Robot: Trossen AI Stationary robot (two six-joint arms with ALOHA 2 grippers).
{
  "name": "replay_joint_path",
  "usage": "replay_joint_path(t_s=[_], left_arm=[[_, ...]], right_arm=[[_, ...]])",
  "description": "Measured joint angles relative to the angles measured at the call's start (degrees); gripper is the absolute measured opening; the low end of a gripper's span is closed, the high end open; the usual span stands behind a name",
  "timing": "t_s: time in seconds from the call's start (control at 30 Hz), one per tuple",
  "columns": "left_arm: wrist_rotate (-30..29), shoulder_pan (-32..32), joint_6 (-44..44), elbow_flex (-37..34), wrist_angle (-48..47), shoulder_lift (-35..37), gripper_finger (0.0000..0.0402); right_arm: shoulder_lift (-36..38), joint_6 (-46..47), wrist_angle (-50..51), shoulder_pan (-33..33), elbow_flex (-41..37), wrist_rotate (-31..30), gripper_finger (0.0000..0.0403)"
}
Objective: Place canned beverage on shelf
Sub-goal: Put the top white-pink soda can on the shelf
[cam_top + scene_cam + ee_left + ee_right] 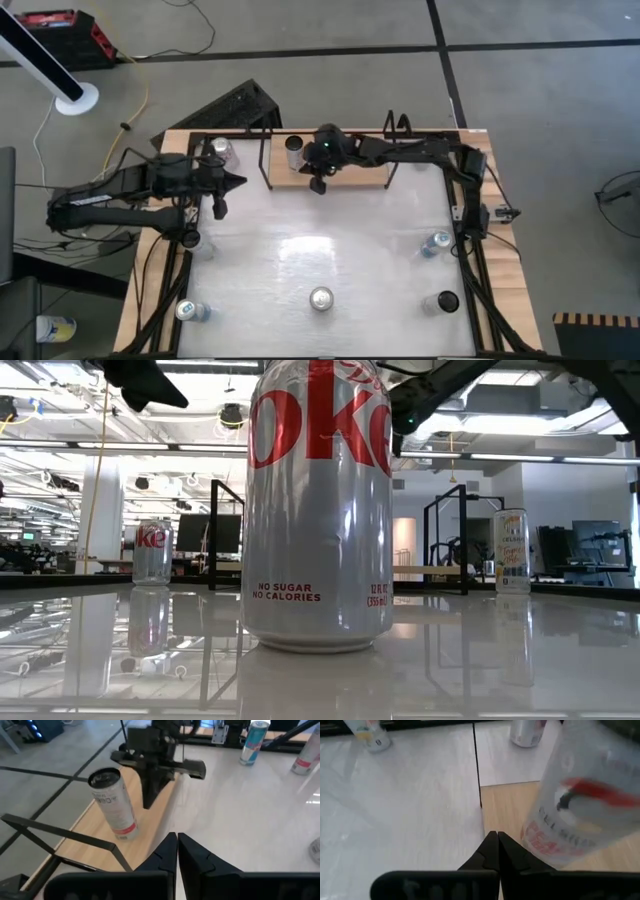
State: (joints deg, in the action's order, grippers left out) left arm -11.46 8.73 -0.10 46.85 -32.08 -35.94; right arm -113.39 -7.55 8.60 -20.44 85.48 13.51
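A white table edged with wood strips carries a small wooden shelf at its far side, with one can upright on it. More cans stand on the table: one at the front middle, others near the corners.

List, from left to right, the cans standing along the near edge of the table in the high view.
Silver can at the left corner → silver can in the middle → dark-topped can toward the right.
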Motion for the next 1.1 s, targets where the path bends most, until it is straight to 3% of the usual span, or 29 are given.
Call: replay_joint_path(t_s=[0.23, 0.57, 0.67, 0.77, 0.87, 1.1], left_arm=[[0.1, -1.1, -0.6, -0.3, -0.3, -1.0, 0.0], [-1.2, -2.9, -0.8, -0.3, 0.0, -1.2, 0.0], [-1.4, -3.1, -0.8, -0.3, 0.0, -1.2, 0.0], [-1.4, -3.1, -0.8, -0.3, 0.0, -1.2, 0.0], [-1.4, -3.1, -0.3, -0.3, 0.0, -1.2, 0.0], [-2.5, -3.1, -0.3, -0.3, 0.0, -1.2, 0.0]], right_arm=[[-2.3, 3.4, 0.2, -0.3, 4.5, -3.9, 0.0016], [-2.3, 12.8, -9.8, -0.7, 4.6, -5.9, 0.0017], [-2.1, 13.1, -7.7, -0.1, 4.6, -5.2, 0.0025], [0.3, 10.5, 0.9, 0.2, 4.5, -3.3, 0.0025], [2.1, 7.5, 6.2, 0.2, 4.6, -7.8, 0.0015], [0.2, 8.9, 1.7, -1.8, 4.6, -10.7, 0.002]])
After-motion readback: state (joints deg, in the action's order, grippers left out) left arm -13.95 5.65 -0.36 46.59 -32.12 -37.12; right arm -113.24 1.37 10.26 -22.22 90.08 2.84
